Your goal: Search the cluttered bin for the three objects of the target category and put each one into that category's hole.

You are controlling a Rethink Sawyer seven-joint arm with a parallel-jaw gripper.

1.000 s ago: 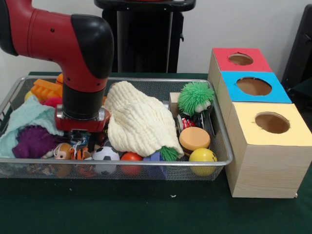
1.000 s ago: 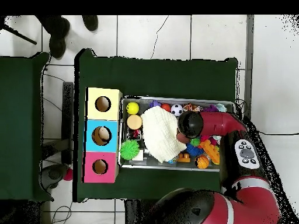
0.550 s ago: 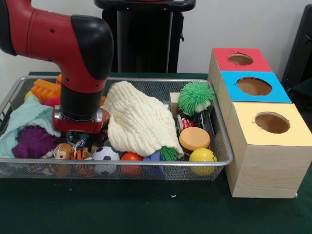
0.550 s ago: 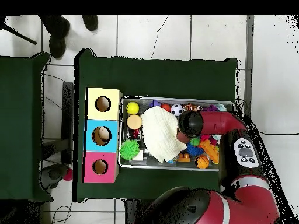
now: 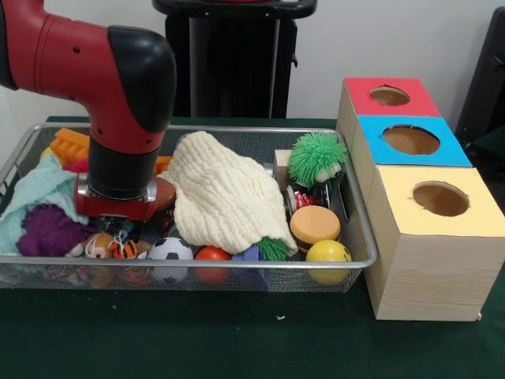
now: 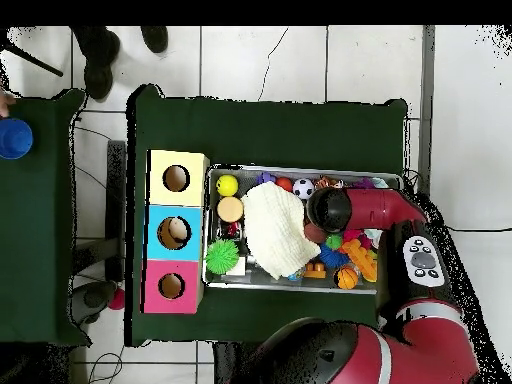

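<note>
Bin (image 5: 359, 237) full, 3 holes look empty, gripper (image 5: 118, 225) buried in left clutter, finger state unreadable.

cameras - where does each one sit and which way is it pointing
Front view: low, across the table, facing the wire bin and the three-hole box; the red arm drops into the bin's left part, its gripper hidden.
Overhead view: above, looking straight down; arm and bulky base at the bottom.
Shared: bin, box, cream cloth, green spiky ball, turned half round.
</note>
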